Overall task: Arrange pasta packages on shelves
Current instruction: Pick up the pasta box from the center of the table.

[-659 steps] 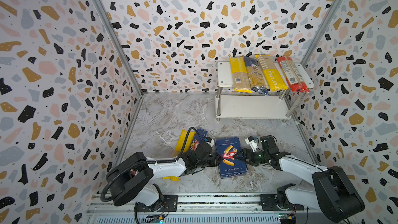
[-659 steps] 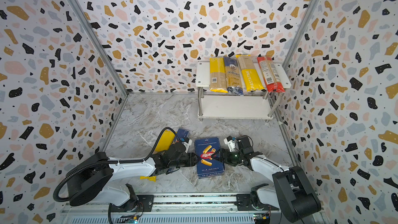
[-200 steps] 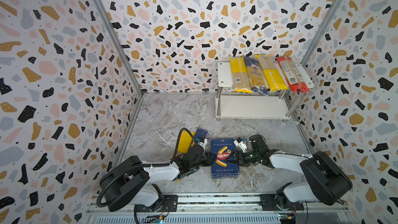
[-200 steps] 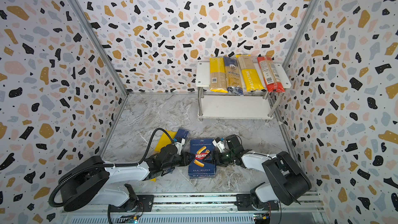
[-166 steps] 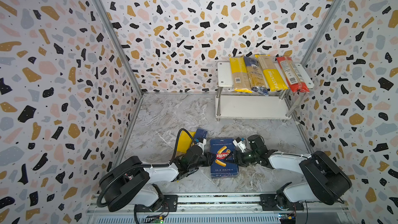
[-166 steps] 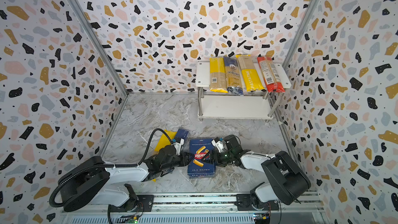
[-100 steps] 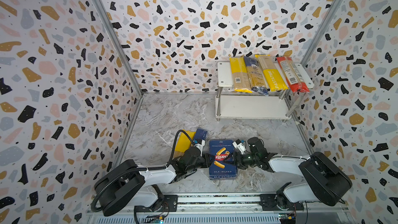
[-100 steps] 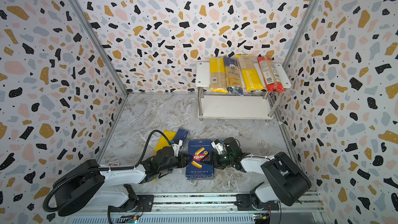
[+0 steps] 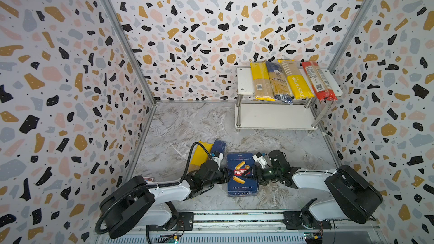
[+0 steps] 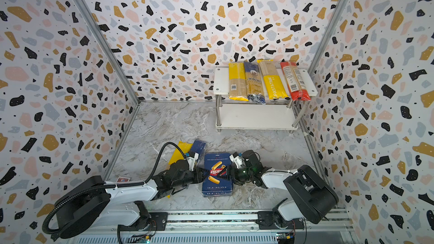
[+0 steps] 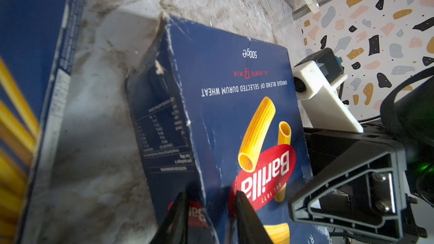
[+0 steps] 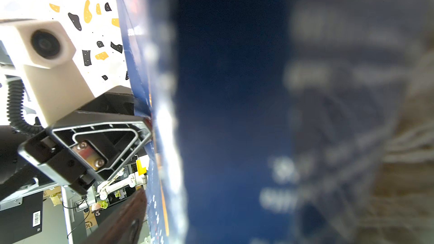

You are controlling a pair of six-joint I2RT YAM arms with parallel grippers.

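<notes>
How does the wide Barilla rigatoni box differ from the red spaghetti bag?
The rigatoni box lies on the marble floor; the red spaghetti bag lies on the rack's top board. The box is wide, dark blue cardboard; the bag is long, slim and red. The left gripper and right gripper flank the box; no gripper is near the bag. Both point toward each other across the box.

In the middle of the frame, the blue Barilla rigatoni box is lying on the marble tabletop. The left gripper is pinching its worn long edge between two dark fingers. The right gripper is sitting against the opposite edge, and a slim blue box is blurring along the frame's border.
</notes>
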